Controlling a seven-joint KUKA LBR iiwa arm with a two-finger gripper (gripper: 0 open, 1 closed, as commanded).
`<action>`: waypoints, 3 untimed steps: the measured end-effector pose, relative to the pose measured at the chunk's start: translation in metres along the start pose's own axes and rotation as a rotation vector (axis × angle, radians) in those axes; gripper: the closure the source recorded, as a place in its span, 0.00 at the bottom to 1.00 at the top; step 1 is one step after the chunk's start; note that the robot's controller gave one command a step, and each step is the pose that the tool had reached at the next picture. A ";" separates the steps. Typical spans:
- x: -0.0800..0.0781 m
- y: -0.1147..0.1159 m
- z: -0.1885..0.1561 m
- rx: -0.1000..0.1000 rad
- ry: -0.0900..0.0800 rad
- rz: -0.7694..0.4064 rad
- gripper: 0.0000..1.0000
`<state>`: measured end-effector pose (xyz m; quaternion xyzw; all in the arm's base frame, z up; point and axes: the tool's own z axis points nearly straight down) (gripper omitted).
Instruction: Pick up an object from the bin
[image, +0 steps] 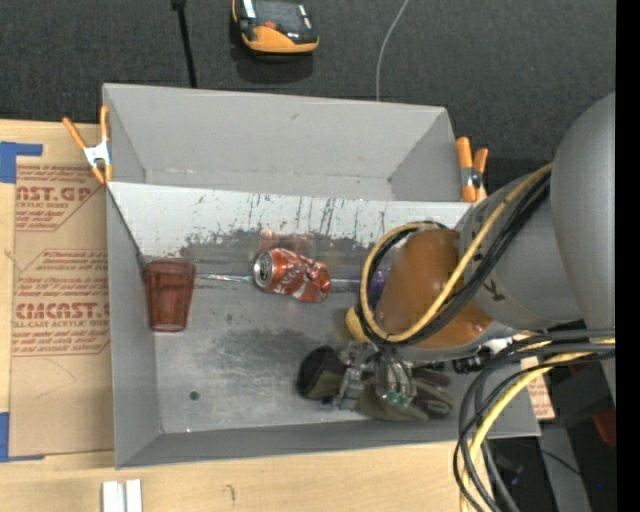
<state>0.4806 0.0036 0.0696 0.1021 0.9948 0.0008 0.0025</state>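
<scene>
Gripper (372, 385) sits by the dark roundish lump (318, 372) near the bin (270, 140) wall, can't tell if it's open or closed, and it could just shove the lump aside.

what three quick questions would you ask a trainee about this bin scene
1. Where does the reddish translucent cup lie?
2. True or false: the crushed red can touches the cup.
3. Which lies nearest the gripper: A the cup, B the can, C the dark rounded thing?

Key: 1 against the left wall of the bin; 2 false, bare floor lies between them; 3 C.
</scene>
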 end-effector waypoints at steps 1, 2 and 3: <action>0.000 0.000 0.000 0.000 0.000 0.000 1.00; 0.001 0.000 -0.005 0.001 0.006 0.000 1.00; 0.002 0.000 -0.021 0.001 0.007 0.000 1.00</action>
